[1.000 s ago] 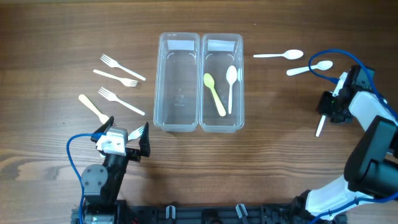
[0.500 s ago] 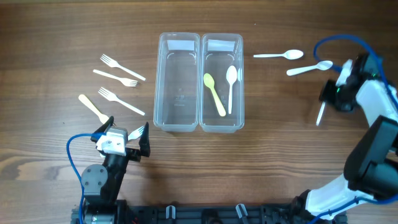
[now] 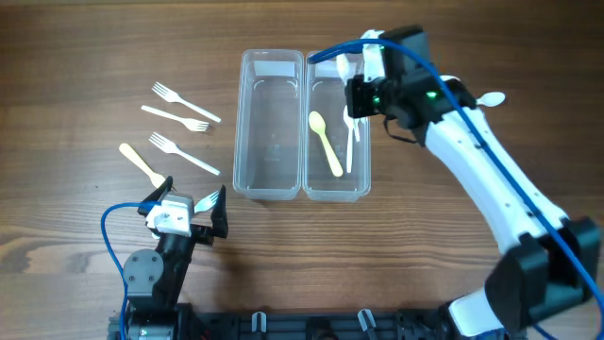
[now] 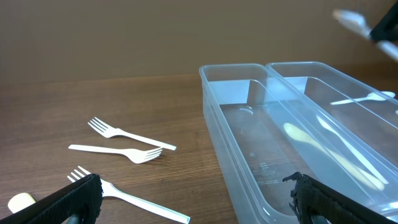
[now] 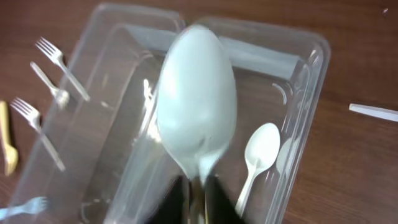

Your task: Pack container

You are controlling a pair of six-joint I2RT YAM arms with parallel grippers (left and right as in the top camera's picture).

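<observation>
Pinching the held spoon by its handle, the right gripper is closed on it, with the bowl pointing away from the fingers and blurred. It hangs over the right bin, near the far end. Overhead, the right gripper sits above that bin's far half. The held spoon is hard to pick out there, possibly the white bit by the blue cable. Inside the right bin lie a white spoon and a yellow spoon, side by side lengthwise, the white one nearer the right wall. The left bin touches the right bin along their long sides. On the table, right of the bins, a loose spoon peeks out past the arm, and another white handle shows in the wrist view. Left of the bins are three white forks, well apart from the bins, and a yellow utensil just below them. The left gripper is parked near the front edge, its jaws spread wide with nothing between them, facing the forks and bins.
</observation>
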